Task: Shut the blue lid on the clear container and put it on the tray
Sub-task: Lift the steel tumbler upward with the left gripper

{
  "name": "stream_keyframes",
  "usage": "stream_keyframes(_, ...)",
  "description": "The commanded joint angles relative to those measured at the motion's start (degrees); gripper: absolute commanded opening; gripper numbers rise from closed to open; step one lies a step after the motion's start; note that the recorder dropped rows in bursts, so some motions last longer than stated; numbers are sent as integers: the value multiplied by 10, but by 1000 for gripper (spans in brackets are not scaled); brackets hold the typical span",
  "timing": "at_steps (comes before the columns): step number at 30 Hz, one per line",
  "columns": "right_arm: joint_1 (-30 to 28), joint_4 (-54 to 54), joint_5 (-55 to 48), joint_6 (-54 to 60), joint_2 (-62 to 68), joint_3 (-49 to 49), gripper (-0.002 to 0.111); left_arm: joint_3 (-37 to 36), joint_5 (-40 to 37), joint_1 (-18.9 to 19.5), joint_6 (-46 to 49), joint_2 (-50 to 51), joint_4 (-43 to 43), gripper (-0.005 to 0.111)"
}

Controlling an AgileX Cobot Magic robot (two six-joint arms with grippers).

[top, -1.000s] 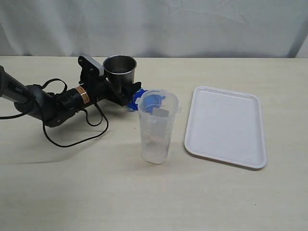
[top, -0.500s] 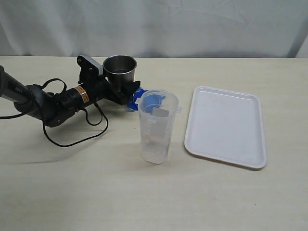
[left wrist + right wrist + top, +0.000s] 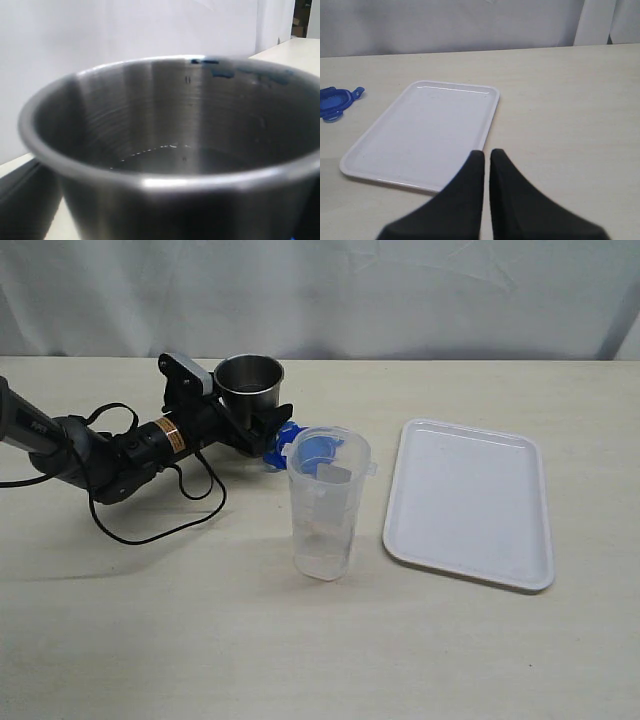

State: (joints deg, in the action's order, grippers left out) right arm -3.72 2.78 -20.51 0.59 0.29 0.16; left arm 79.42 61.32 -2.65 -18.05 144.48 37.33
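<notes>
Blue lid point(image 3: 287, 437), left gripper point(image 3: 271, 439) splayed beside it

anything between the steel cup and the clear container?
The blue lid, on the table just behind the clear container and beside the steel cup; the exterior view shows it.

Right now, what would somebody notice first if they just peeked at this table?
Probably the tall clear container standing open in the middle of the table, with the bright blue lid lying just behind it. Next, the shiny steel cup by the black arm on the left, and the big white tray, empty, on the right.
</notes>
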Motion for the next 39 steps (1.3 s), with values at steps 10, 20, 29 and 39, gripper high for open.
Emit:
stream_keyframes(10,-2,-2,8,1,-3,-2,4,2,7,-2,-4,0,13,42)
stream_keyframes(20,-2,-2,8,1,-3,-2,4,2,4,-2,-39,0,70,0)
stream_keyframes(29,-2,-2,8,1,-3,-2,4,2,7,-1,-47,0,69,0)
stream_keyframes(39,-2,-2,8,1,-3,-2,4,2,20,0,-47,0,69,0)
